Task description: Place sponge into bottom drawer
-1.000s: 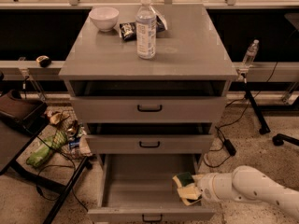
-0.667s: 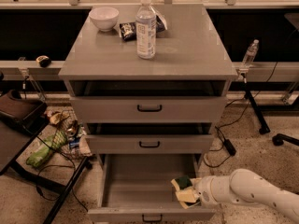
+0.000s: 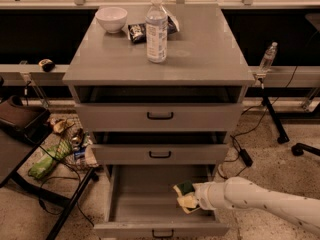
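Pincer [image 3: 193, 198] is clamping the small green-topped, pale yellow rectangular sponge [image 3: 184, 189], and I'm hanging it over the near right of the pulled-out grey bottom drawer [image 3: 145, 196] for a clean drop.

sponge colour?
Dark green over pale yellow sponge, held by the gripper above the bottom drawer; camera view.

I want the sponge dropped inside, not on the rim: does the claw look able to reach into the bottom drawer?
Probably yes. The bottom drawer is pulled out and open from above, and the claw, holding the sponge, hangs over its right side with nothing in between.
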`<state>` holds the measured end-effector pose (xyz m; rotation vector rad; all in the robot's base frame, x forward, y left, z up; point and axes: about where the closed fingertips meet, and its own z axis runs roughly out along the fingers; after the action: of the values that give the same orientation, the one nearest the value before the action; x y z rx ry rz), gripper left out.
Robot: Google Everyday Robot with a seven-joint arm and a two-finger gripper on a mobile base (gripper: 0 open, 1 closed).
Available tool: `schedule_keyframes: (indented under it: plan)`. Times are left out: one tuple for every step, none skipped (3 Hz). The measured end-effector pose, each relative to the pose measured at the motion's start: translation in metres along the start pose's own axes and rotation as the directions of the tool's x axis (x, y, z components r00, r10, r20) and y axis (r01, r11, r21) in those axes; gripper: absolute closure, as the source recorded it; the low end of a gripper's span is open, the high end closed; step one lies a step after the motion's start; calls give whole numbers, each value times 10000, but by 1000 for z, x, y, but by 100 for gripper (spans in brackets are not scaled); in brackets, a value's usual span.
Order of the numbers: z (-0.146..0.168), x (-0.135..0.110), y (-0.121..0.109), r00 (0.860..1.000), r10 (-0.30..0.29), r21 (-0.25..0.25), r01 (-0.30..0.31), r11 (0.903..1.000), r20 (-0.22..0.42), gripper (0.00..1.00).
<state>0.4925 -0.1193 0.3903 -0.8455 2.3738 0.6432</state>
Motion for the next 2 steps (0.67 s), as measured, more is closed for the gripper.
schedule_keyframes:
  plan:
    - [89, -19, -54, 9972, -738, 1075, 741, 9914, -71, 100]
    - [152, -28, -83, 9932, -1137, 1292, 1157, 9848, -232, 100]
